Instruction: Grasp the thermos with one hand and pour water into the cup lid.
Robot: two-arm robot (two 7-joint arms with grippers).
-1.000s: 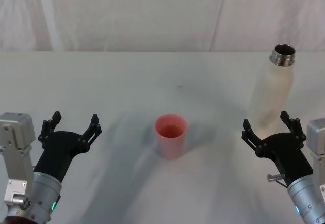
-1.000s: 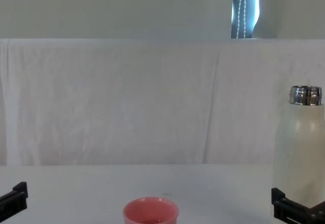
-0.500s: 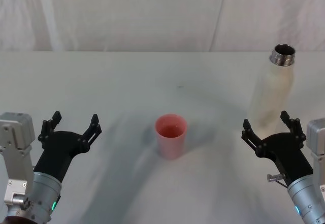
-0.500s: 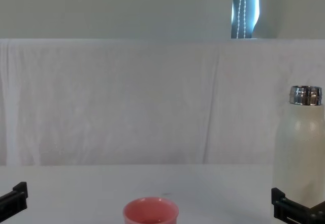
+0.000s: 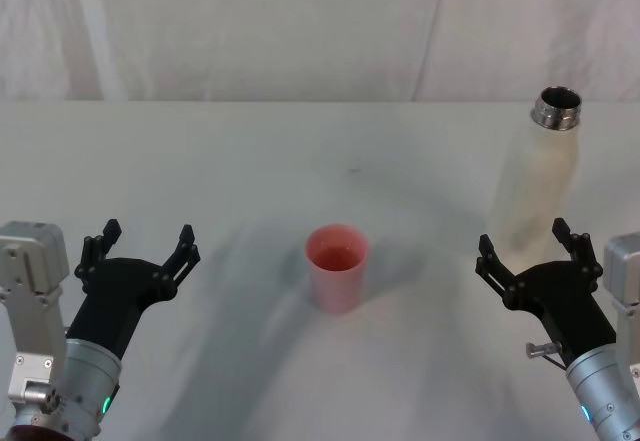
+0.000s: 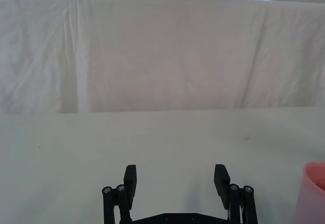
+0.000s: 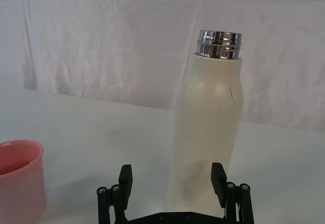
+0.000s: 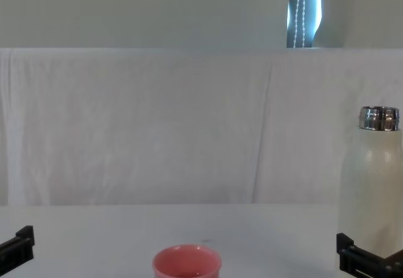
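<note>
Thermos [image 5: 537, 179]: cream-white, steel neck uncapped, upright near the table's [image 5: 250, 151] right edge, toward the far side. The head view shows its open mouth; the right wrist view shows small scuffs on its body.

Cup lid [image 5: 336, 266]: pink, upright at the table's middle; the head view shows it empty inside.

Right gripper [image 5: 530, 249]: fingers spread, just before the thermos, apart from it.

Left gripper [image 5: 139, 250]: fingers spread, empty, near the left edge.

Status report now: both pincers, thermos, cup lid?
Both pincers open, left, right just before thermos. Thermos upright, uncapped, not held. Cup lid centre, path free.
</note>
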